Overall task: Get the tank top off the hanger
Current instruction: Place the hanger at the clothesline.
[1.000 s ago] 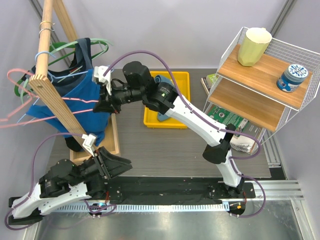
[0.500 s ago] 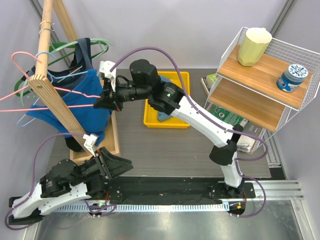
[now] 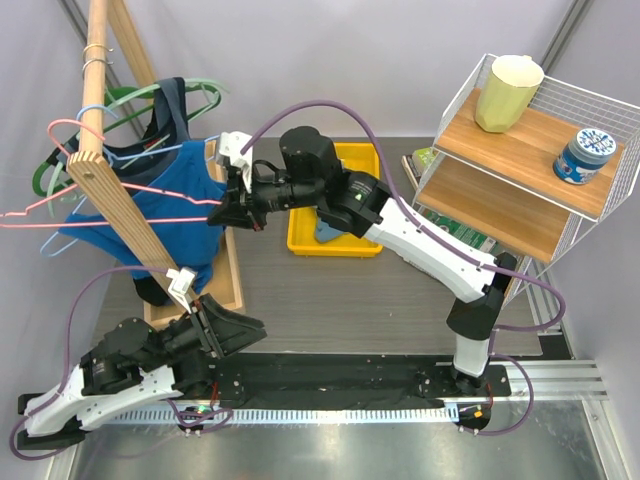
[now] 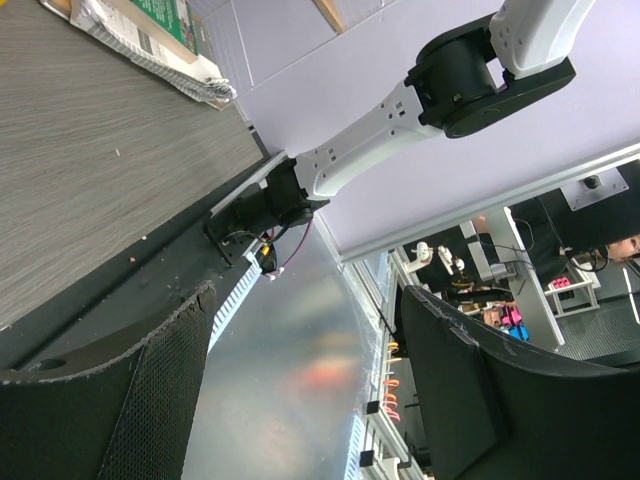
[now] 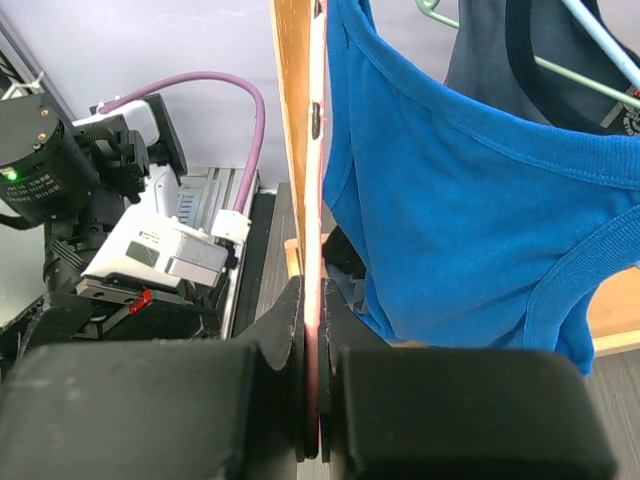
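Observation:
A blue tank top (image 3: 150,205) hangs on a light blue wire hanger (image 3: 190,200) at the wooden rack (image 3: 110,195) on the left. My right gripper (image 3: 228,212) is at the tank top's right side and is shut on the pink hanger's wire. In the right wrist view the jaws (image 5: 314,300) pinch the pink hanger (image 5: 316,200) edge-on, with the blue tank top (image 5: 460,200) just to its right. My left gripper (image 3: 235,330) rests low near the arm bases, open and empty. It also shows open in the left wrist view (image 4: 305,300).
A dark tank top (image 3: 168,110) on a green hanger (image 3: 200,92) hangs behind the blue one. The rack's wooden base (image 3: 232,280) lies under the clothes. A yellow tray (image 3: 300,243) sits mid-table. A wire shelf (image 3: 520,170) with a cup and a tin stands at the right.
My right gripper has moved right and slightly nearer, pulling the pink hanger and the blue tank top along with it. The left arm has not moved.

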`<state>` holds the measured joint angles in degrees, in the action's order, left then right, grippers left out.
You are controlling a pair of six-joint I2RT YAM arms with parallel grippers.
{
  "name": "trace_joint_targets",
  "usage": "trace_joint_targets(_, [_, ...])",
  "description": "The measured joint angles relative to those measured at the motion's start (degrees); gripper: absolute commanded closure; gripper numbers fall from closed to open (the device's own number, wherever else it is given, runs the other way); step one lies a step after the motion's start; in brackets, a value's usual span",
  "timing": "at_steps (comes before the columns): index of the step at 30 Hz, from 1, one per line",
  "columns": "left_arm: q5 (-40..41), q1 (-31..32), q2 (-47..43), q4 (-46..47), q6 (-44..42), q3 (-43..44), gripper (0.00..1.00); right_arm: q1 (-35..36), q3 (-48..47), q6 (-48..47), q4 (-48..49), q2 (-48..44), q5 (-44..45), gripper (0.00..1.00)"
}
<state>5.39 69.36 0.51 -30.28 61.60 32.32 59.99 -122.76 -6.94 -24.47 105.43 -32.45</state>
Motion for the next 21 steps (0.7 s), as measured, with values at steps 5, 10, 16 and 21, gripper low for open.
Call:
trace_joint_targets(5, [0.02, 0.0, 0.0, 0.0, 0.02, 0.0, 0.25, -0.09, 0.94, -0.26, -0.11, -0.04, -0.5, 0.99])
trace_joint_targets(10, [0.17, 0.0, 0.0, 0.02, 0.07, 0.0, 0.25, -0.17, 1.62, -0.48, -0.33, -0.07, -0.92, 0.99])
trace_joint_targets(16, [0.61, 0.0, 0.0, 0.0, 0.11, 0.0, 0.25, -0.35, 3.48, -1.09, -0.98, -0.09, -1.33, 0.99])
trace_joint_targets(21, [1.01, 0.0, 0.0, 0.02, 0.11, 0.0, 0.25, -0.35, 3.52, -1.99, -1.6, -0.09, -1.33, 0.99])
